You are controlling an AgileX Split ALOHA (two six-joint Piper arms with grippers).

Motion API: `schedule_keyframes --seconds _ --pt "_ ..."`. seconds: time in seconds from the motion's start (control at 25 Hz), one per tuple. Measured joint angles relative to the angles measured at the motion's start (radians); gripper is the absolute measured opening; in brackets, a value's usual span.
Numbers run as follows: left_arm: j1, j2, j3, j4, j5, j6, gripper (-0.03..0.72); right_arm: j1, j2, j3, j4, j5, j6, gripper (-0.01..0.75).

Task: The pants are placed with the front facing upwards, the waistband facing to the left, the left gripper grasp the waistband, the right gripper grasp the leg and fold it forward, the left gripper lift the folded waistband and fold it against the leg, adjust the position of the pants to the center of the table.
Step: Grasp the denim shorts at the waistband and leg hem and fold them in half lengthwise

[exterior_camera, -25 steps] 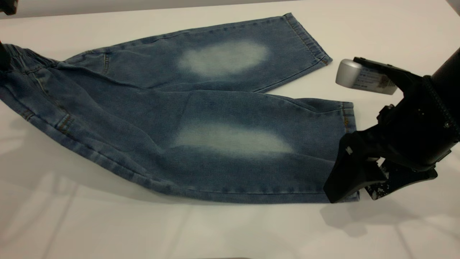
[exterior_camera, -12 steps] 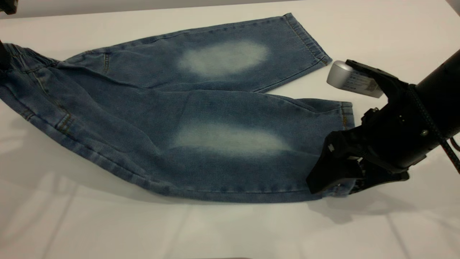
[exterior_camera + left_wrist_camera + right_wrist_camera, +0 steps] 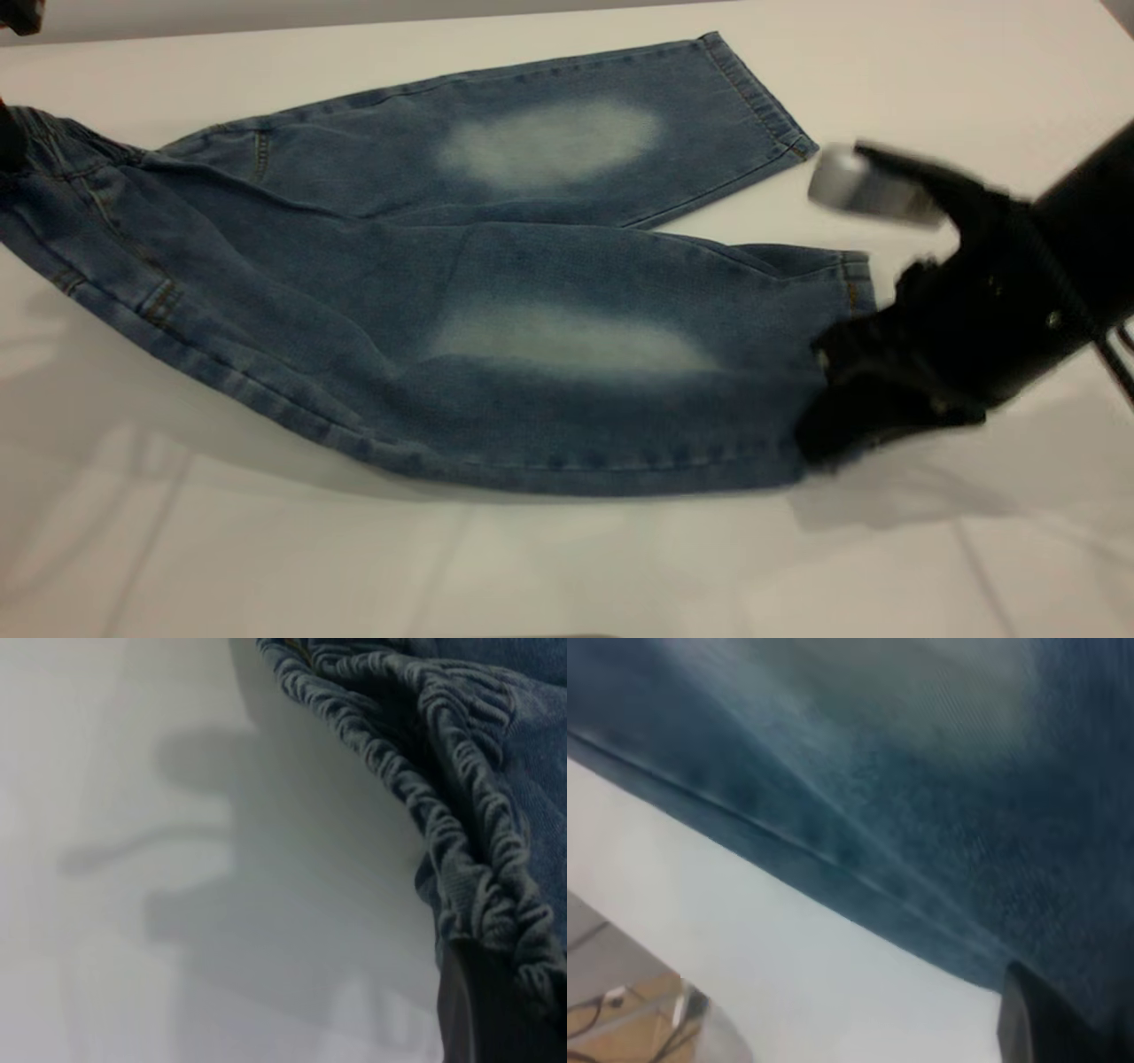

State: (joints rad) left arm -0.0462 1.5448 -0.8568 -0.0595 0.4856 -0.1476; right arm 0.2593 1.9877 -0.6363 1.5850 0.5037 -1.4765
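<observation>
Pants [image 3: 443,292] are lying front up, spread across the white tabletop [image 3: 549,567], waistband [image 3: 53,133] toward the left edge of the exterior view, both legs running right. Faded knee patches are showing on both. The near leg [image 3: 638,390] is ending at its hem under the right end effector [image 3: 819,434], which is sitting at the hem's near corner and looks clamped on the denim; the right wrist view is showing cloth right against a dark finger [image 3: 1050,1023], so reading it as gripping the leg. The left end effector [image 3: 496,1010] is at the gathered waistband, a dark finger tucked under the ruffled elastic; it seems to be pinching it, though only one finger is showing. The waistband end is looking well raised off the tabletop.

Handling guess: soft, light denim, floppy, will be draping and sagging between the two holds, not slippery. Best holds are the thick parts: the stitched hem and the bunched elastic band, both giving bulk to pinch. Single-layer grabs risk the layers separating during the fold.
</observation>
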Motion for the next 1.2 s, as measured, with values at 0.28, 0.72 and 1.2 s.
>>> schedule_keyframes --seconds 0.28,0.72,1.2 --pt "0.000 0.000 0.000 0.000 -0.006 0.000 0.062 0.000 -0.232 -0.056 -0.121 0.014 0.105 0.027" --pt "0.000 0.000 0.001 -0.004 -0.175 0.000 0.062 0.000 -0.253 -0.332 -0.445 -0.052 0.422 0.028" --pt "0.000 0.069 0.001 -0.004 -0.349 0.000 0.062 0.000 -0.006 -0.569 -0.452 -0.119 0.437 0.028"
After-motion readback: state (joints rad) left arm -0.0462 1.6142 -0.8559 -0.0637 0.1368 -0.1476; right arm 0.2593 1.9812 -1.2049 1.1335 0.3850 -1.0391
